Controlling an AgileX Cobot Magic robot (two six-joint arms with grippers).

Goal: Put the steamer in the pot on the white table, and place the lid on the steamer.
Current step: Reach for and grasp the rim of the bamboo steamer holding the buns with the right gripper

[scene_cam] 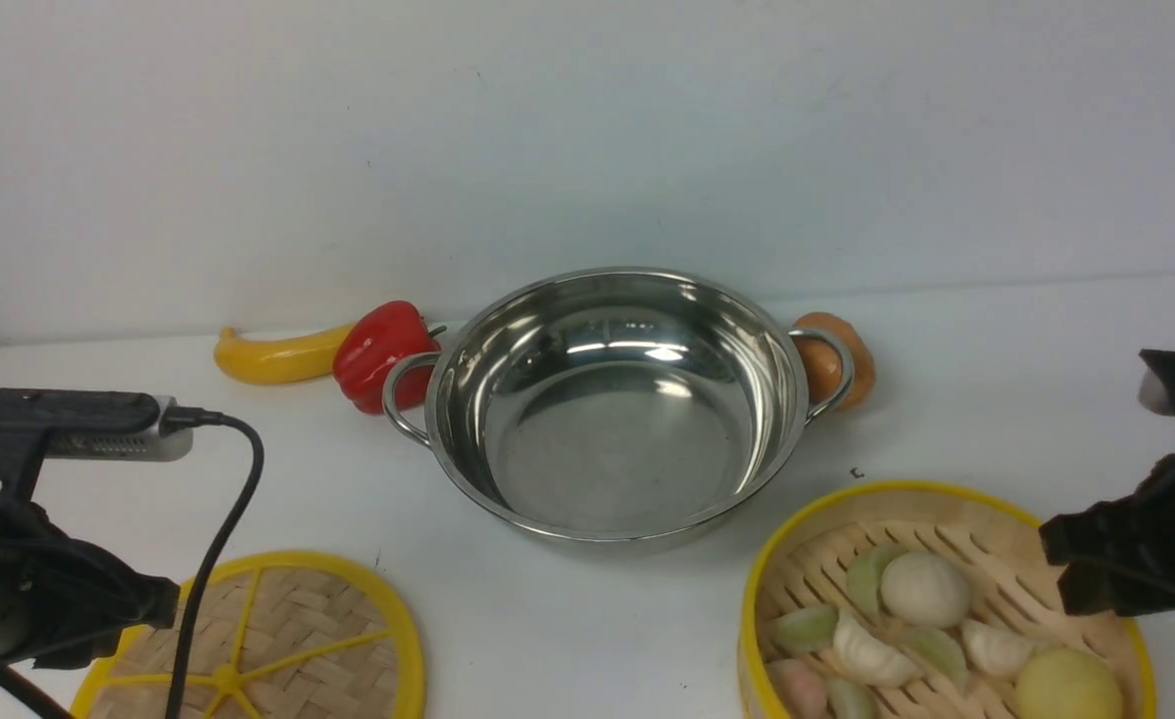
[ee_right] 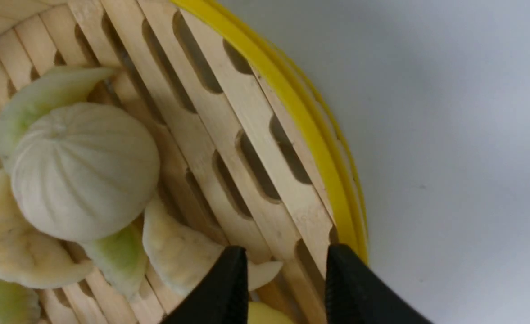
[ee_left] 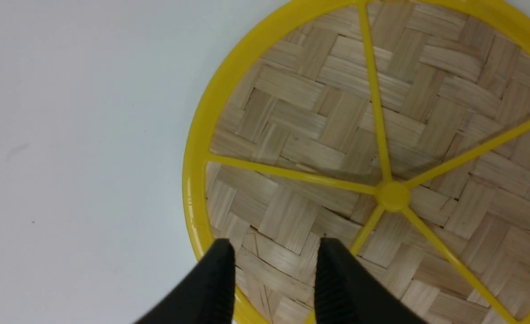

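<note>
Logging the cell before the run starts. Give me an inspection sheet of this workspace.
Surface: white table, a few dark specks.
Job's things: pot empty, centre; steamer with dumplings, near right, on the table; lid flat, near left.
Clutter: banana and red pepper left of the pot; brown item behind its right handle.
Grippers: left gripper open over the lid; right gripper open over the steamer's edge.
Cables: black cable crosses in front of the lid.
Surroundings: plain pale wall; nothing else seen.

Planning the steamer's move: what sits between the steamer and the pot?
Front view: just bare white table and a tiny dark speck between steamer and pot.
</note>
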